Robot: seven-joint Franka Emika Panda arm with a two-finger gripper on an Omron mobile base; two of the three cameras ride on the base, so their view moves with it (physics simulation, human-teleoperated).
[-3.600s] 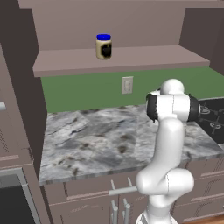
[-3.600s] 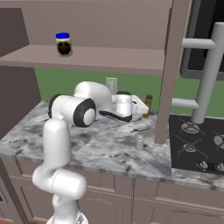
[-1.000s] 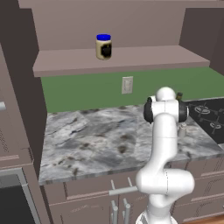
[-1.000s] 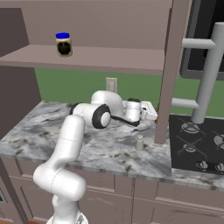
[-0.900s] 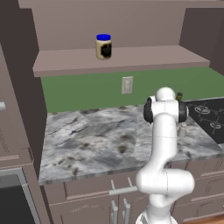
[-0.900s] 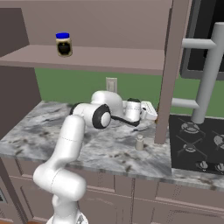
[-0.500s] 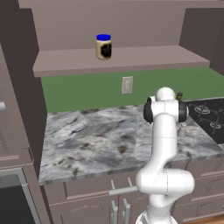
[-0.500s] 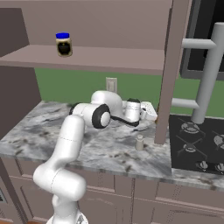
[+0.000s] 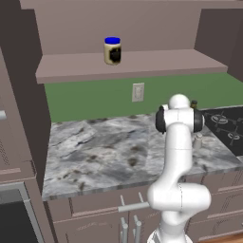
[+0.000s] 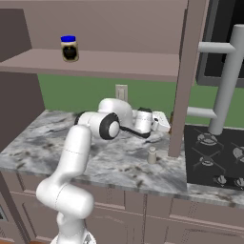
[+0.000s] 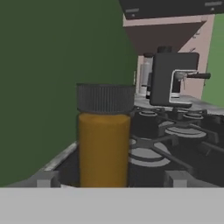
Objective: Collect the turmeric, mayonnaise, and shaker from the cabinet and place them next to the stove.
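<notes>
Turmeric (image 11: 104, 138) stands upright beside the stove (image 11: 175, 135), between the gripper (image 11: 109, 180) fingers, which stand apart. Mayonnaise (image 9: 112, 50), its dark label unreadable, sits on the cabinet (image 9: 142, 64) shelf.

1. The turmeric (image 11: 104, 140) loses its base at the lower edge of the hand view; in the left base view just its dark cap (image 9: 193, 103) peeks past the arm.
2. The hand (image 10: 167, 125) is partly hidden behind the cabinet's side post (image 10: 183, 81), so its fingertips cannot be made out.
3. The stove (image 10: 214, 157) runs off the right edge.
4. The shaker (image 9: 198, 141) is too small for detail.
</notes>
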